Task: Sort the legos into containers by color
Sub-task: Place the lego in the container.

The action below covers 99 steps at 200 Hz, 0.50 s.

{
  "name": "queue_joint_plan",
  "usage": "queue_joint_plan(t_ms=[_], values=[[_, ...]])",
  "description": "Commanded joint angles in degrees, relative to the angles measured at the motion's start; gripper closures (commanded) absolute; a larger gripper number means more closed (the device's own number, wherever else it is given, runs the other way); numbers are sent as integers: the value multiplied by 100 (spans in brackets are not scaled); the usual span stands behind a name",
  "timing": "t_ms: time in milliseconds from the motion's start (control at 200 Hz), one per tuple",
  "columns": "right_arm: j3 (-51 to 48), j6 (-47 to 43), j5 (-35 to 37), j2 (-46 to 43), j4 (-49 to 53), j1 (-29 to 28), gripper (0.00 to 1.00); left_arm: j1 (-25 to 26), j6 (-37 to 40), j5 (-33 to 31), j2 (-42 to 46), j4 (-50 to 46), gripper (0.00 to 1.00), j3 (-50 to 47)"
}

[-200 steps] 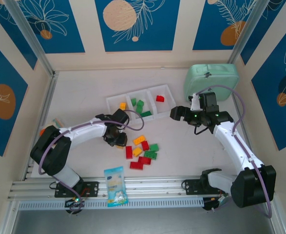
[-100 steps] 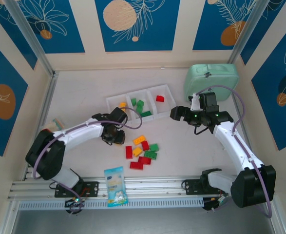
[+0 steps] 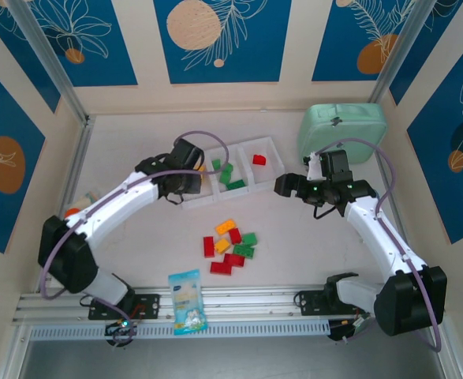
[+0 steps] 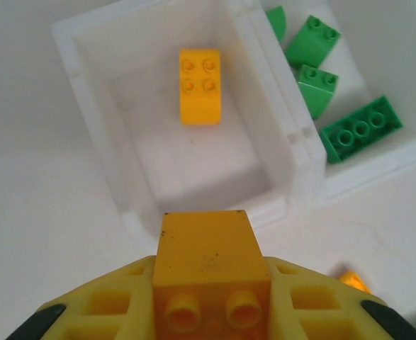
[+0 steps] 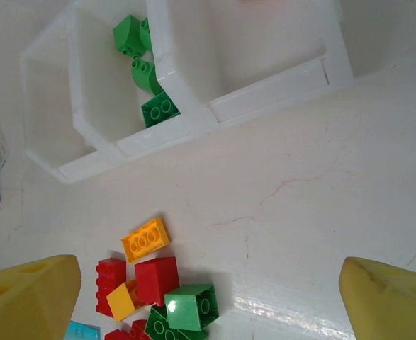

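My left gripper (image 3: 185, 181) hangs over the left compartment of the white tray (image 3: 247, 189), shut on a yellow brick (image 4: 206, 248). In the left wrist view that compartment's wall (image 4: 285, 142) lies just ahead, with another yellow brick (image 4: 200, 85) on its floor. Green bricks (image 4: 321, 92) fill the middle compartment, and a red brick (image 3: 259, 159) lies in the right one. Loose red, green and yellow legos (image 3: 231, 245) are piled on the table in front of the tray. To the right of the tray my right gripper (image 3: 282, 185) stands open, holding nothing, above bare table beside the pile (image 5: 158, 283).
A mint-green rounded case (image 3: 342, 132) stands at the back right, behind the right arm. A blue-and-white snack packet (image 3: 187, 300) lies at the near edge by the rail. A small orange item (image 3: 77, 210) sits at the far left wall.
My left arm has lifted from the loose pile and swung back to the tray's left compartment, carrying the yellow brick. The right arm has not moved.
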State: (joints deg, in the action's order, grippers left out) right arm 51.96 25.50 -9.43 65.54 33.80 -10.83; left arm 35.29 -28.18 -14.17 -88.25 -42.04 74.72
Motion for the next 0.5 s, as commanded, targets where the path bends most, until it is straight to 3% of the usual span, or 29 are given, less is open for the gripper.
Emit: queue_joint_plan(t_ms=[0, 310, 490], values=[[112, -69, -33, -18, 87, -25, 6, -122, 118, 93, -474, -39, 74, 396], [87, -61, -92, -6, 38, 7, 6, -493, -194, 689, -1387, 417, 76, 678], [68, -54, -142, 38, -5, 29, 6, -676, -289, 970, -1735, 649, 71, 693]])
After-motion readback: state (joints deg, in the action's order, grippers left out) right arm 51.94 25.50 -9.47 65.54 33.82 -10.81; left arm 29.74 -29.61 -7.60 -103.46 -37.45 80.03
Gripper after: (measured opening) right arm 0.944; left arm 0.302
